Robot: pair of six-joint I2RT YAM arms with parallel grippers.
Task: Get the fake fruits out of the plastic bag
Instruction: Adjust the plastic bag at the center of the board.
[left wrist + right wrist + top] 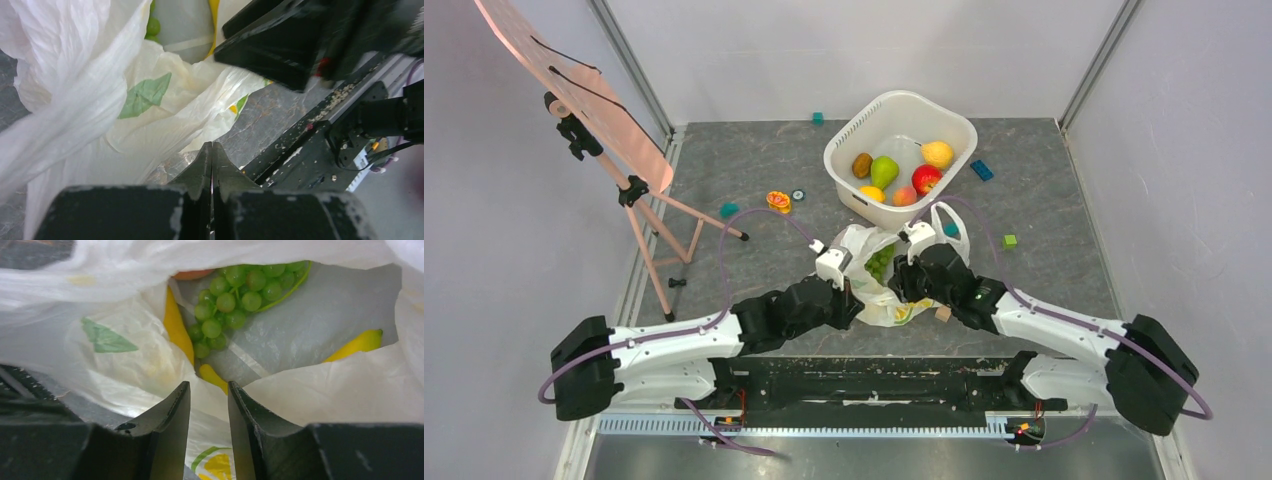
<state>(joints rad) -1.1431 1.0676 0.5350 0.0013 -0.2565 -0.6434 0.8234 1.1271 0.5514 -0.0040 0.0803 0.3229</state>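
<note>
— Where is the plastic bag (869,240)?
— It sits on the counter (1044,200), right between the two hands. It is just in front of the white tub (904,96).
— What is the left hand (212,150) doing?
— Its two fingers are pressed tight together. The tips are down by the side of the bag. I cannot tell if a bit of bag is pinched in them.
— And the right hand (209,390)?
— Its fingers are a little apart, with a thin gap. They point into the bag's open mouth and hold nothing.
— What is in the bag?
— A bunch of green grapes (235,295) lies deep inside, past the right hand's tips. A yellow banana (357,345) pokes out from a fold on the right. Another yellow fruit (177,327) lies beside the grapes, closer to the fingers.
— Is any fruit out of the bag?
— Yes. A red apple (926,178), a green pear (883,170) and a few more lie in the tub.
</note>
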